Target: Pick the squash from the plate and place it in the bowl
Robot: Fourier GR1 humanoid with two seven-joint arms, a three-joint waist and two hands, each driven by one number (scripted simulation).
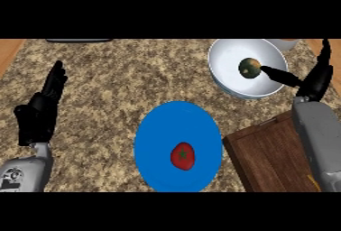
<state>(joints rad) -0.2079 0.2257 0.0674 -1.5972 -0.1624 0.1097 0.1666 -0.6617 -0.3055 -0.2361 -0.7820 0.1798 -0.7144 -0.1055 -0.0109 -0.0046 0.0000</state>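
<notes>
Speckled brown granite counter (100, 113) fills the head view, with wood trim at the far left and right edges. Round white bowl (230, 85) sits top right. The small green-brown squash (250, 67) lies inside it, at the bowl's centre.

Right hand (313, 83) is at the bowl's right rim. Its fingers are straight, pointing up and spread apart from the thumb, clamped on nothing. The thumb reaches in over the rim and its tip is at the squash's right edge; can't tell if they touch.

Flat blue round plate (156, 149) is centre-bottom, well apart from the bowl, and holds a red tomato-like fruit with a green stem (182, 155).

Dark brown wooden board (266, 158) is lower right, just beside the plate, partly under the right forearm.

Left hand (36, 117) rests at the left edge, fingers up, straight and relaxed, holding nothing.
</notes>
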